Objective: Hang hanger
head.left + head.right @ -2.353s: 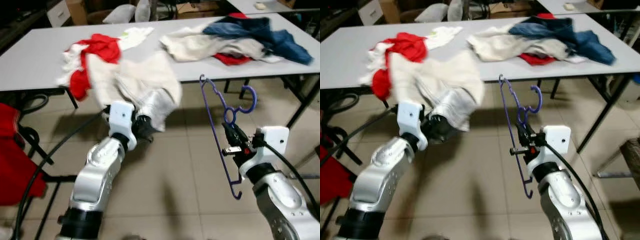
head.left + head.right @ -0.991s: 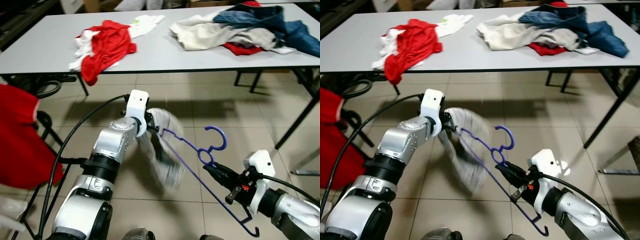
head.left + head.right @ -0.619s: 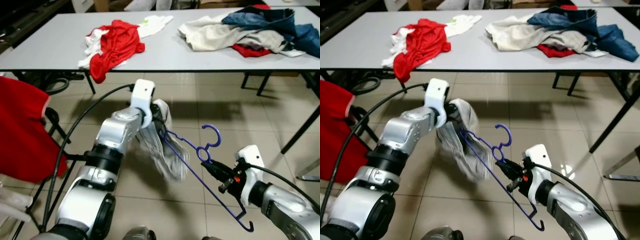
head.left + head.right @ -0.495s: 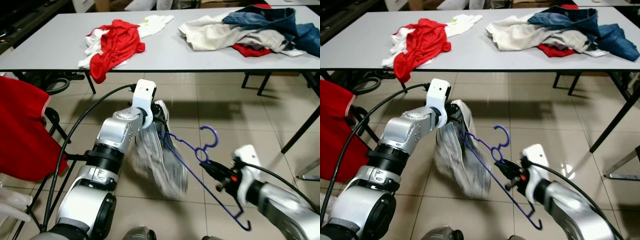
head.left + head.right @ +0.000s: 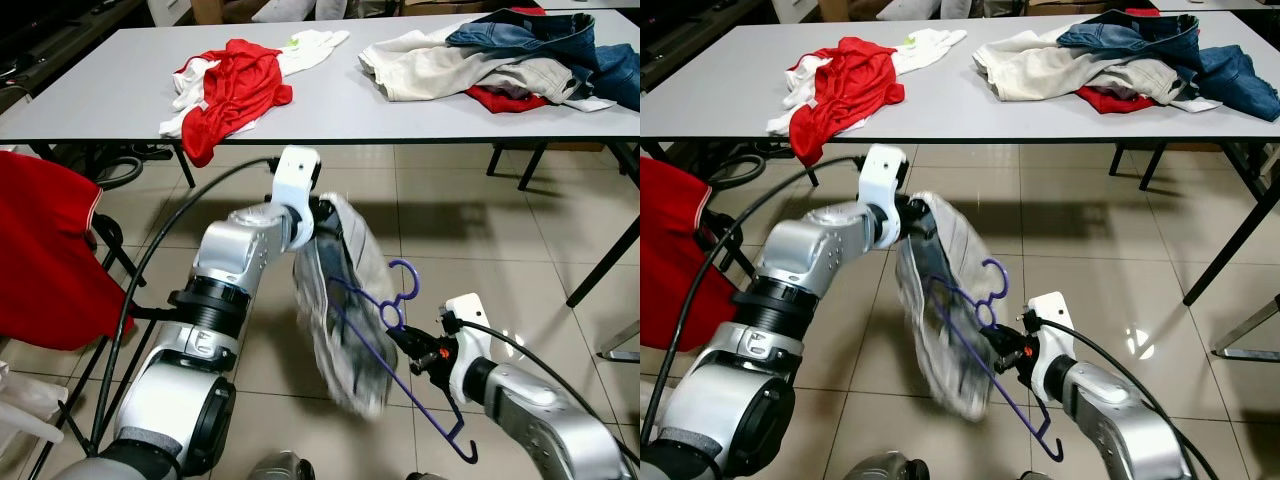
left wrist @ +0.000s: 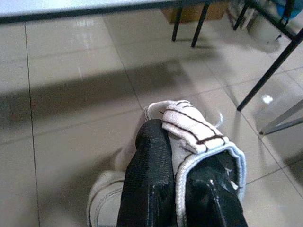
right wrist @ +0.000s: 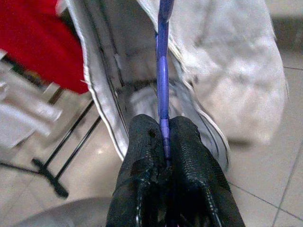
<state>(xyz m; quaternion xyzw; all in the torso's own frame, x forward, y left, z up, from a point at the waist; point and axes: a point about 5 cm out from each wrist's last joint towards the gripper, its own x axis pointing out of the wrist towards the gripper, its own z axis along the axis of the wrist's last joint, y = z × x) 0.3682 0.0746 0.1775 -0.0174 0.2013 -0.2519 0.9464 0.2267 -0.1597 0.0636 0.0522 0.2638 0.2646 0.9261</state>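
Since a moment ago our right gripper (image 5: 405, 350), fingers pinching the purple hanger (image 5: 395, 345), pushed it into the pale garment (image 5: 345, 300) pinched by our left gripper (image 6: 180, 189); next, seat both shoulders.

A thin purple plastic hanger (image 5: 385, 330) lies against a pale grey-white garment with dark pinstripes (image 5: 345, 300). A crumpled red-and-white cloth (image 5: 235, 85) and blue denim clothes (image 5: 540, 35) sit on a flat light grey table (image 5: 100, 95).

1. Left gripper (image 5: 322, 222) jaws hold the garment (image 5: 345, 300), which hangs below them over the floor (image 5: 480, 240).
2. Right gripper (image 5: 400, 345) jaws hold the hanger (image 5: 395, 330) just right of the garment, one end inside it.
3. The table (image 5: 100, 90) stands beyond both jaws, clothes on it.
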